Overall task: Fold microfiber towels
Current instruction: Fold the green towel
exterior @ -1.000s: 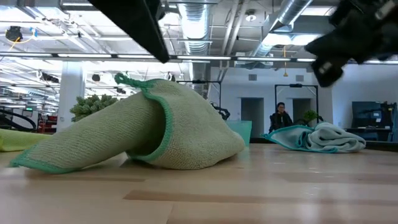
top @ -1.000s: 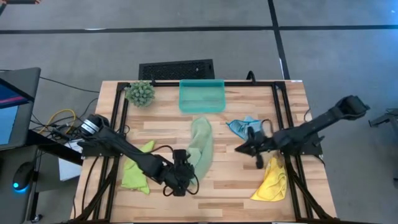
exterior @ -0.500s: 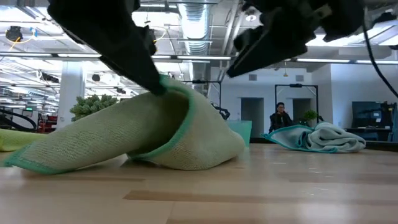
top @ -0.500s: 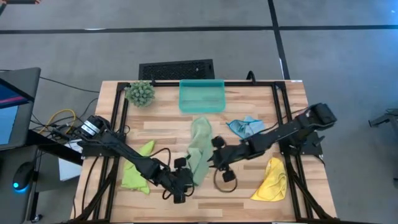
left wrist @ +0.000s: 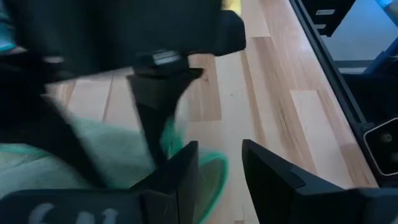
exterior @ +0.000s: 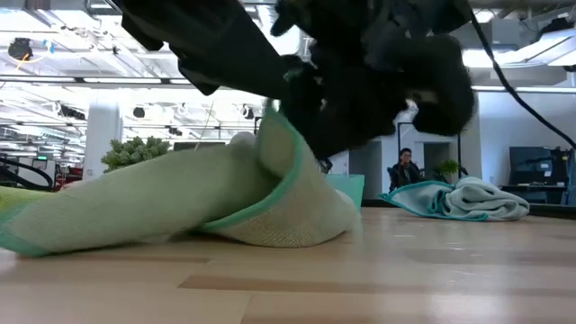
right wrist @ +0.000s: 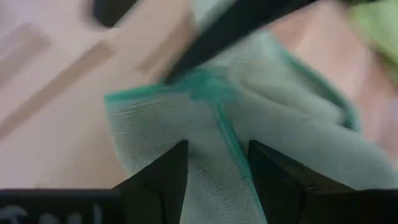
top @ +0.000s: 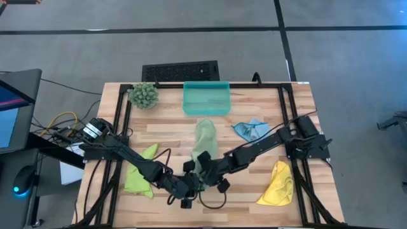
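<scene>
The pale sage green towel (top: 205, 145) lies crumpled at the table's middle, its teal-hemmed near end raised in a fold (exterior: 274, 135). My left gripper (top: 193, 180) reaches in from the left and is part open over that near end. My right gripper (top: 205, 172) comes from the right and stands open over the same end, its fingers on either side of a teal hem (right wrist: 222, 134). The lime green towel (top: 140, 175) lies at the left, the light blue towel (top: 249, 129) and the yellow towel (top: 276, 184) at the right. My left gripper has nothing between its two fingers, which slant down from the table's left. The fold stands raised (exterior: 270, 126); the rest of the towel lies on the table. My right gripper: I cannot tell whether its fingers touch the towel.
A teal tray (top: 206, 97) and a spiky green plant ball (top: 144, 94) stand at the far edge. Black frame rails (top: 287, 121) run along the table's sides. Bare wood lies near the front edge (top: 229, 207).
My right gripper has swept from beside the blue towel toward the table's middle, rolling and dipping, and now stands over the sage towel's near end. My left gripper has tipped down over that end. The towel's near fold has risen and shifted right; its far part has stayed put.
</scene>
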Controlling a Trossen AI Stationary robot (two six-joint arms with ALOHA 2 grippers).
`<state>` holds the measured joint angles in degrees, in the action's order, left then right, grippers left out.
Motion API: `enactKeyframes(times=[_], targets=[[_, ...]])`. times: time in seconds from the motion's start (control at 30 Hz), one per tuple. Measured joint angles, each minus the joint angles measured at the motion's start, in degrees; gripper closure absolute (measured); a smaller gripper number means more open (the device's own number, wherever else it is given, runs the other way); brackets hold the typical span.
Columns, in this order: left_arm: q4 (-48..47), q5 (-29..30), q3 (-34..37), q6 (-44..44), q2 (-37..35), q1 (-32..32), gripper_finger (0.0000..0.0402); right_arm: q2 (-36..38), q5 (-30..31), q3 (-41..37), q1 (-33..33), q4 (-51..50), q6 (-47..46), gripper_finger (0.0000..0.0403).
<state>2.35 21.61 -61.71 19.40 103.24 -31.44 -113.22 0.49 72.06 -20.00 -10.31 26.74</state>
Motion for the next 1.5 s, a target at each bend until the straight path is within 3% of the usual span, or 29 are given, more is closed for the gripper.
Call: enactKeyframes(times=[0.13,0.33,0.5,0.63,0.87,1.0,1.27,1.4,1.5], targets=[[-0.3,0.2,0.0,-0.1,0.0,-0.1,0.0287,-2.2,-1.2,1.0,-0.6,-2.3,1.6,0.026],[-6.6,5.1,0.0,0.7,-1.0,-0.5,0.0287,-0.5,-0.4,1.0,-1.0,-8.5,-0.9,0.0387],[-12.7,13.0,0.0,3.7,-3.0,-2.0,0.0288,4.3,-0.2,0.3,-0.2,-15.8,-6.3,0.0383],[-15.5,12.8,0.0,7.1,-3.0,-2.7,0.0288,8.5,-0.3,-4.2,0.3,-13.7,-9.5,0.0397],[-21.8,11.7,2.7,16.2,-2.9,-2.7,0.0288,8.1,-0.2,-6.1,1.2,-3.0,-14.8,0.0347],[-25.9,12.3,5.3,23.7,-2.8,-1.9,0.0288,5.0,0.6,-3.7,3.5,-3.6,-14.3,0.0303],[-26.3,12.7,10.0,29.8,-2.8,-1.4,0.0288,2.2,0.9,-0.6,9.9,-11.5,-8.7,0.0217],[-26.6,15.7,12.5,32.2,-2.8,-0.6,0.0288,2.2,-5.4,-0.6,12.0,-18.4,-7.2,0.0203],[-26.8,19.5,13.6,33.1,-2.8,1.0,0.0288,2.2,-10.4,-0.6,12.1,-22.3,-7.6,0.0222]])
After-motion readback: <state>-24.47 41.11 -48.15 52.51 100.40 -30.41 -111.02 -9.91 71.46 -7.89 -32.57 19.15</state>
